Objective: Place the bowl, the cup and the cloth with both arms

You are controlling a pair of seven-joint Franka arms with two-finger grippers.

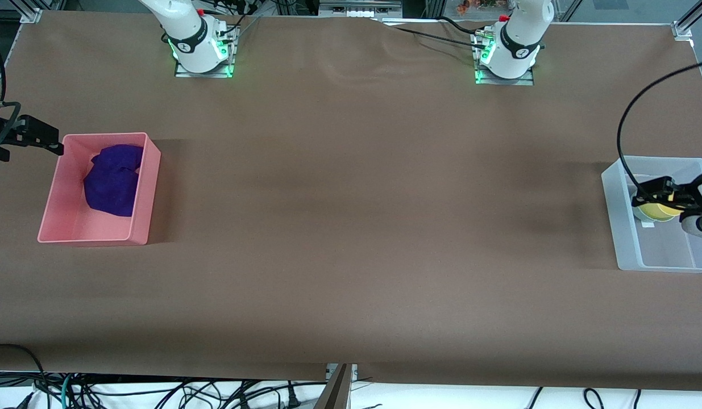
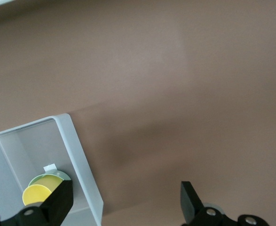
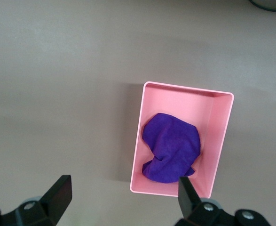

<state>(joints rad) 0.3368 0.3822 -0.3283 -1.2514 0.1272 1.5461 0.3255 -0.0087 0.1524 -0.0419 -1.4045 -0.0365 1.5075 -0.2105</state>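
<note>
Below the left tool [image 2: 123, 200] — fingers spread, released — cup [image 2: 38, 194] nests in bowl [image 2: 58, 179]; right tool [image 3: 123, 197], likewise released, overlooks cloth [image 3: 171, 147].

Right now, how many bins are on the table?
2. A pink bin holding the purple cloth sits toward the right arm's end. A translucent bin holding the yellow cup nested in the green bowl sits toward the left arm's end.
</note>
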